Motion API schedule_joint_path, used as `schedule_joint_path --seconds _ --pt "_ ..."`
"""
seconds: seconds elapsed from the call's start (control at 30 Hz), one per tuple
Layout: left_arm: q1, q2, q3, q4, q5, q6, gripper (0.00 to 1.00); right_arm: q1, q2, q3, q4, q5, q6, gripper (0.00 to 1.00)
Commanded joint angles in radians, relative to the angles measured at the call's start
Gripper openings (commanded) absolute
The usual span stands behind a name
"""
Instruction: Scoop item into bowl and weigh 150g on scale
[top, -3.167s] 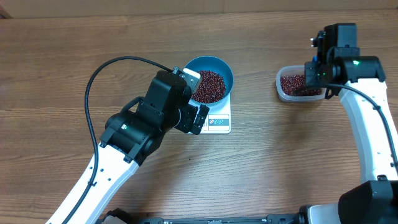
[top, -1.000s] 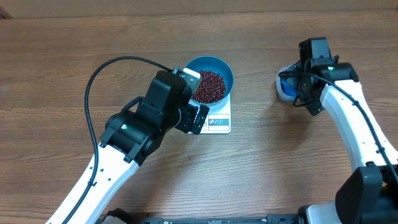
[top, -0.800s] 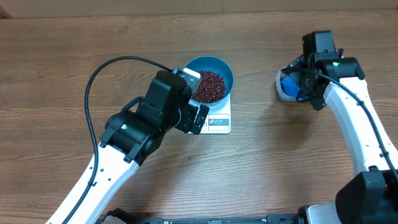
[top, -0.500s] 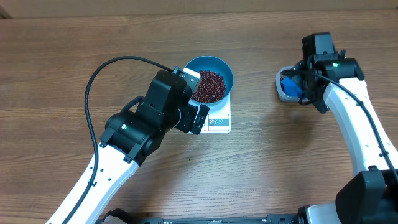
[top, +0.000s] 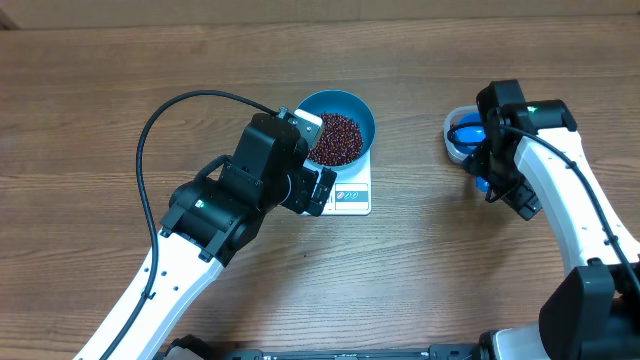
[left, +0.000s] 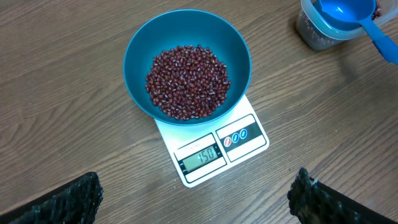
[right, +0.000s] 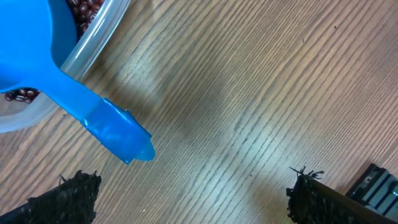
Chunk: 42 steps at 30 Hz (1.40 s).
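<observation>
the wooden tabletop (top: 100, 100) carried everything. the left arm (top: 215, 215) reached in from the lower left and ended beside the scale, while the right arm (top: 575, 210) came up the right side and bent over the tub. the left gripper (left: 196, 183) hung above the front edge of the scale with its jaws spread wide and nothing between them. the right gripper (right: 193, 186) was also spread wide and empty, over bare wood just beside the scoop's handle.

the white scale (left: 249, 134) sat near the middle of the tabletop, its display strip reading 150. the blue bowl (left: 186, 28) stood upright on it, covering most of the platform. well apart to the right was a clear plastic tub (left: 309, 34) with some beans left in it.

a blue scoop (left: 341, 14) rested in the tub, its handle (right: 106, 127) sticking out over the rim above the tabletop. smallest of all, the dark red-brown beans (left: 188, 81) lay heaped in the bottom of the bowl.
</observation>
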Motion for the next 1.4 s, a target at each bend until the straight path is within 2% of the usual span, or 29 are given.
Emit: schedule_joint_path --seconds 0.0,0.27,0.37,0.43,0.5,0.53,0.57,0.6,0.67,0.73,0.97,1.37 --pt "0.0 -0.007 0.023 0.003 0.009 0.019 1.0 -0.004 0.0 0.004 0.007 0.021 -0.006 1.0" --pt "0.0 -0.007 0.023 0.003 0.009 0.012 1.0 -0.003 -0.034 0.061 0.029 0.016 -0.245 1.0" --pt "0.0 -0.007 0.023 0.003 0.009 0.012 0.99 -0.003 -0.066 0.086 0.031 -0.024 -0.391 1.0" --pt "0.0 -0.007 0.023 0.003 0.009 0.012 1.0 -0.003 -0.089 0.103 0.025 -0.08 -0.507 0.91" --pt "0.0 -0.007 0.023 0.003 0.009 0.012 1.0 -0.003 -0.117 0.116 0.01 -0.144 -0.616 0.69" --pt "0.0 -0.007 0.023 0.003 0.009 0.012 0.99 -0.003 -0.131 0.121 0.001 -0.161 -0.649 0.52" --pt "0.0 -0.007 0.023 0.003 0.009 0.012 1.0 -0.003 -0.145 0.124 -0.011 -0.163 -0.664 0.43" --pt "0.0 -0.007 0.023 0.003 0.009 0.012 1.0 -0.003 -0.161 0.127 -0.023 -0.163 -0.674 0.41" --pt "0.0 -0.007 0.023 0.004 0.009 0.012 1.0 -0.003 -0.189 0.129 -0.039 -0.153 -0.675 0.43" --pt "0.0 -0.007 0.023 0.003 0.009 0.012 1.0 -0.003 -0.222 0.13 -0.05 -0.132 -0.675 1.0" --pt "0.0 -0.007 0.023 0.003 0.01 0.011 1.0 -0.003 -0.336 0.131 -0.071 -0.014 -0.675 1.0" --pt "0.0 -0.007 0.023 0.0 0.009 0.012 0.99 -0.003 -0.403 0.131 -0.07 -0.013 -0.674 1.0"
